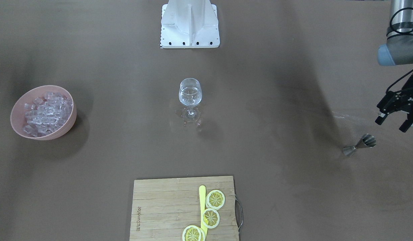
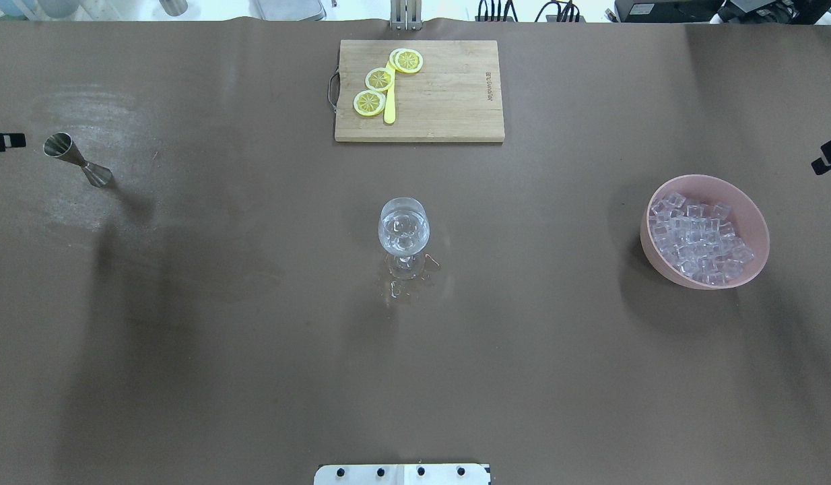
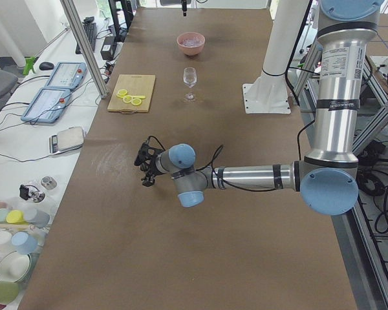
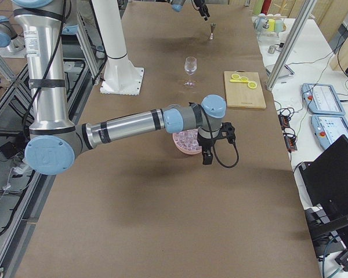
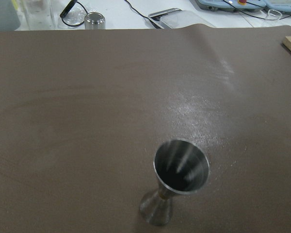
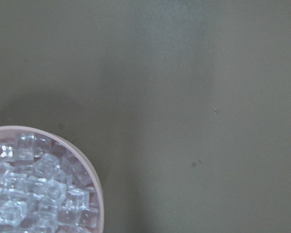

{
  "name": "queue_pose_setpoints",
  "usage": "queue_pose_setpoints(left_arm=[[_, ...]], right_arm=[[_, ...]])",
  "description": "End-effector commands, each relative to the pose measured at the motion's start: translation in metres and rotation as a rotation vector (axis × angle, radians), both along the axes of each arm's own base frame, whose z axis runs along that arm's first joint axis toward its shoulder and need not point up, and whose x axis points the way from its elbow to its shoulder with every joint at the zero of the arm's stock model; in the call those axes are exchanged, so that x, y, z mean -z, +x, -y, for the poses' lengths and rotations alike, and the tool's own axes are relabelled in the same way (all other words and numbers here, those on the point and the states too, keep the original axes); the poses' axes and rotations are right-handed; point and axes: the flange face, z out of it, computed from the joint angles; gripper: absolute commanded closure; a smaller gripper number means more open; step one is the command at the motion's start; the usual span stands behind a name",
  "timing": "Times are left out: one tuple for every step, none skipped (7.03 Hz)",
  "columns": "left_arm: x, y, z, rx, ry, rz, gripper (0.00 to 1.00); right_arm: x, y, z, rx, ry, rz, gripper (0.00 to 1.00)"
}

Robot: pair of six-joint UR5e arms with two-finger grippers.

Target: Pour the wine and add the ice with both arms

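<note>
A stemmed wine glass (image 1: 190,93) stands mid-table with clear contents; it also shows in the overhead view (image 2: 403,229). A few glints of light show by its foot. A pink bowl (image 2: 755,209) holds the ice (image 2: 698,239), which also shows in the right wrist view (image 6: 29,194). A steel jigger (image 1: 360,145) stands upright just below my left gripper (image 1: 393,123), which is open and empty. The left wrist view looks down into the jigger (image 5: 180,167). My right gripper (image 4: 210,152) hovers beside the bowl; only a fingertip (image 2: 829,156) shows overhead, but it is open.
A wooden cutting board (image 1: 159,207) with lemon slices (image 1: 215,199) and a yellow knife (image 1: 202,201) lies at the table's far edge from the robot. The white stand (image 1: 189,23) sits at the robot's side. A wet-looking patch (image 2: 79,108) marks the table near the jigger.
</note>
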Motion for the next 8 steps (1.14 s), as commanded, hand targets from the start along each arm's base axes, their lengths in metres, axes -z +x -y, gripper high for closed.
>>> queue_pose_setpoints(left_arm=[[0.05,-0.036,0.061,-0.028,-0.058,0.02,0.02],[0.061,-0.039,0.08,-0.054,-0.063,0.077,0.02],[0.07,-0.04,0.09,-0.058,-0.061,0.093,0.02],[0.071,-0.04,0.091,-0.057,-0.061,0.094,0.02],[0.07,-0.043,0.092,-0.051,-0.067,0.096,0.02],[0.069,-0.045,0.092,-0.049,-0.067,0.095,0.02],[0.07,-0.046,0.092,-0.048,-0.064,0.094,0.02],[0.071,-0.046,0.092,-0.045,-0.063,0.096,0.02]], right_arm=[[0.029,-0.05,0.008,-0.017,-0.045,0.01,0.0],[0.043,-0.071,-0.001,-0.024,-0.068,0.018,0.0],[0.049,-0.104,-0.012,-0.017,-0.102,0.005,0.0],[0.047,-0.121,-0.019,0.006,-0.105,-0.011,0.0],[0.042,-0.137,-0.024,0.031,-0.116,-0.022,0.01],[0.042,-0.147,-0.028,0.04,-0.129,-0.023,0.01],[0.042,-0.163,-0.033,0.068,-0.128,-0.027,0.02],[0.04,-0.171,-0.036,0.08,-0.125,-0.035,0.08]])
